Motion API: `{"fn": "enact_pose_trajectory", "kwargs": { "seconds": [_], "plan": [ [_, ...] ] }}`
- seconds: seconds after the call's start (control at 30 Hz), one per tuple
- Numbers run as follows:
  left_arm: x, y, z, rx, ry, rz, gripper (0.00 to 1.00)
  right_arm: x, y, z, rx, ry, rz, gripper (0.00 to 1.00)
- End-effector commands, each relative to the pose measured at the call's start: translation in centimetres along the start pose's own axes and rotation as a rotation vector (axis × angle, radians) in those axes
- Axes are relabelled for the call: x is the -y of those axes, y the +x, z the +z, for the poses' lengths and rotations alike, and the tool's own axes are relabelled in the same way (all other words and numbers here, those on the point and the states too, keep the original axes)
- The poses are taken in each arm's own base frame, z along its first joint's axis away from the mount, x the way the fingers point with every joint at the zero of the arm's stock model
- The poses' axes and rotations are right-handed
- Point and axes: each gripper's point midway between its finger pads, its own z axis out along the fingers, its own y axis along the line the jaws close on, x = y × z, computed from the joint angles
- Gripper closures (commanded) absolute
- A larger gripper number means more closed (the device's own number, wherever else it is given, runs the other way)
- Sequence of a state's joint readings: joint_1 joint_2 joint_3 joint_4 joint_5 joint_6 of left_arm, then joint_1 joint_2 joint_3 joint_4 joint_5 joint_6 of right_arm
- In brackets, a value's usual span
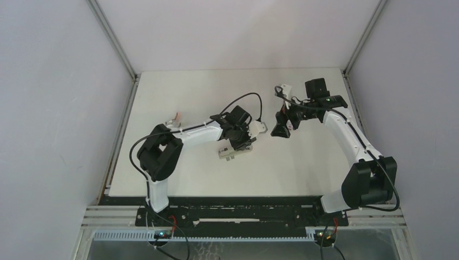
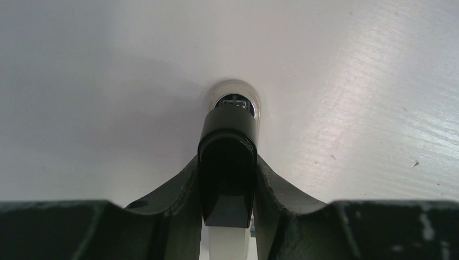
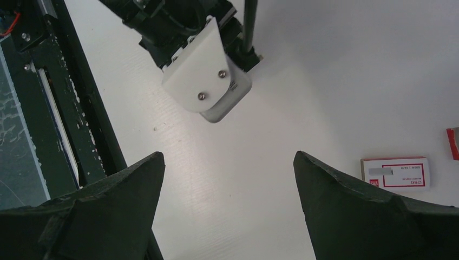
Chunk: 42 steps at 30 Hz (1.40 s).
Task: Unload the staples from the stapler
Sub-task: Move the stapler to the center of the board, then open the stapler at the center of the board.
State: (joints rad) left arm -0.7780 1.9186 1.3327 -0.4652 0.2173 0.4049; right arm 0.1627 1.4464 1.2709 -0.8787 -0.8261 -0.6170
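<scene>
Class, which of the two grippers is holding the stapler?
The left gripper: it is clamped on the dark stapler. The right gripper stands wide open with nothing in it.

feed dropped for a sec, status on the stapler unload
Left gripper shut on the stapler, silvery end toward the table. Right gripper open, empty. Two staple strips seen beside the stapler. Red-and-white box off to the side, nothing blocking.

Lab rig: white table (image 1: 303, 168), grey enclosure walls (image 1: 48, 108)
</scene>
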Motion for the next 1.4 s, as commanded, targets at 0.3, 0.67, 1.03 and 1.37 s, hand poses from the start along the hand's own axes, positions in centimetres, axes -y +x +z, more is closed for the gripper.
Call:
{"fn": "enact_pose_trajectory", "kwargs": {
  "seconds": [0.3,0.67,1.03,1.37],
  "plan": [
    [-2.6,-5.7,-4.2,0.157,-0.163,0.120,0.85,2.3,-3.0,0.5,0.142,0.000,0.259,0.00],
    [-4.0,-8.2,-7.3,0.258,-0.207,0.178,0.99,5.5,-3.7,2.6,0.169,-0.007,0.613,0.00],
    [-4.0,-9.2,-11.2,0.329,-0.177,0.109,1.00,7.0,-2.9,6.7,0.163,-0.235,0.869,0.05],
    [-3.6,-9.1,-11.8,0.347,-0.139,0.075,1.00,6.2,-1.8,9.7,0.147,-0.384,0.957,0.18]
  ]
}}
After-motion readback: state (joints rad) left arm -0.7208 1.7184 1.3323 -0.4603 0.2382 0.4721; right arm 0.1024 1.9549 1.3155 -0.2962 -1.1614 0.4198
